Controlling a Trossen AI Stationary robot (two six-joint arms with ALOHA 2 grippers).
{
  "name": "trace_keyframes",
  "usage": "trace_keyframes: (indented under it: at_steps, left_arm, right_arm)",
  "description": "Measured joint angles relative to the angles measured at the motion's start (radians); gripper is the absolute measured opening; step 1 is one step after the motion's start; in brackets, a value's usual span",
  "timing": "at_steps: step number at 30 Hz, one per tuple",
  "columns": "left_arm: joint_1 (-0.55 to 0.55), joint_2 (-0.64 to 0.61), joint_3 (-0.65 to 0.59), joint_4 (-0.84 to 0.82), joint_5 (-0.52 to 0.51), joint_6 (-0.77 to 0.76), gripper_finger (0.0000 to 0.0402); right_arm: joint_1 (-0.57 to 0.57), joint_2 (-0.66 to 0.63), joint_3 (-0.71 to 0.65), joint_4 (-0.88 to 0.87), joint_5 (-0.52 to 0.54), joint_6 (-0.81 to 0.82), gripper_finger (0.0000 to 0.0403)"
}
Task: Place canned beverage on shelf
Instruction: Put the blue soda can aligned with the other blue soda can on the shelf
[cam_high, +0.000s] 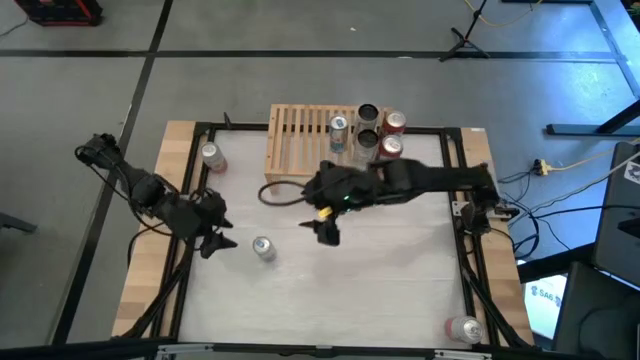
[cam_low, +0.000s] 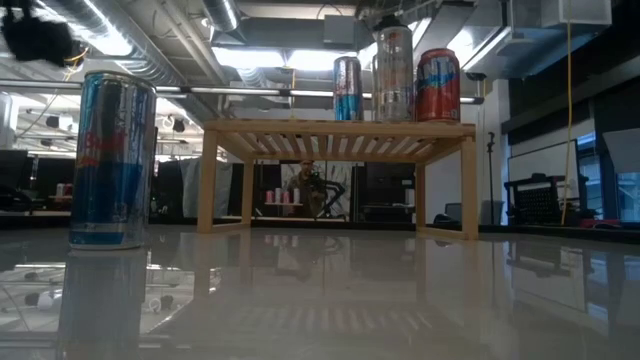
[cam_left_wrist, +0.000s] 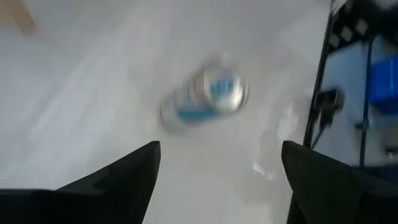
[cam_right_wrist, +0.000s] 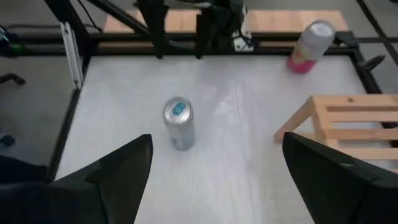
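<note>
Step in hand: judged from the layout, the pick-up of the next can, with the blue-and-silver can (cam_high: 263, 248) the likely target.
Left gripper (cam_high: 215, 240): well above the table's left side, fingers spread apart and empty; the can stands just beyond its tips, toward the table's middle.
Right gripper (cam_high: 327, 232): out over the middle of the table, fingers wide apart, nothing between them; the same can (cam_right_wrist: 178, 123) stands upright ahead of it and well apart.
Shelf (cam_high: 300, 140): at the far edge of the table, behind the right gripper; four cans already crowd its right end, while the slats on its left half are bare.
Other cans: a pink can (cam_high: 211, 157) stands beyond the left gripper near the shelf's left leg; another can (cam_high: 463, 327) sits at the near right corner, far from both grippers.
Doing it well: the right gripper should centre its open fingers on either side of the can's body, come in level at mid-height, and close only once both fingers flank it, so the can is not tipped or nudged away.
Placement: a bare stretch of slats left of the standing group looks safest.
</note>
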Motion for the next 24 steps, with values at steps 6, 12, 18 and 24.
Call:
trace_keyframes:
  at_steps: [6, 12, 18, 24]
  left_arm:
    - [-0.157, 0.001, -0.124, 0.116, 0.013, -0.089, 0.0324]
    - [-0.301, -0.001, -0.182, 0.202, -0.079, -0.108, 0.0324]
    - [-0.446, -0.003, -0.182, 0.213, -0.133, -0.107, 0.0324]
    - [-0.548, -0.003, -0.182, 0.193, -0.146, -0.131, 0.0324]
  right_arm:
    - [0.031, 0.065, -0.001, 0.12, -0.01, 0.068, 0.0349]
    - [0.063, 0.123, -0.001, 0.236, 0.022, 0.103, 0.0349]
    - [0.062, 0.173, -0.001, 0.366, 0.045, 0.224, 0.0349]
    - [0.061, 0.225, -0.001, 0.5, 0.061, 0.237, 0.0349]
